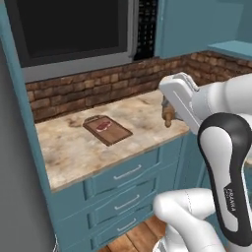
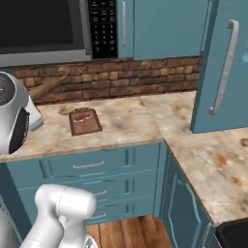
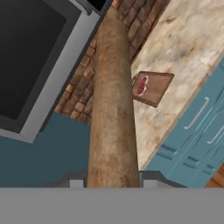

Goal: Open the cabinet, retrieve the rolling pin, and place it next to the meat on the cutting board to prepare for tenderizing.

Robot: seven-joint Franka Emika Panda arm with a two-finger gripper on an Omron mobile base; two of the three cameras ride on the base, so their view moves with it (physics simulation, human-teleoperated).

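The end effector (image 3: 113, 186) grips the rolling pin (image 3: 113, 109) at one end; rigid, smooth wood, likely light, may pivot.

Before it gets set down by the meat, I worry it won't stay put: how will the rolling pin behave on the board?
The rolling pin is a smooth round wooden cylinder, so it will probably roll once released. It looks rigid, unlikely to flex. The board is small with meat on it, so the pin may overhang.
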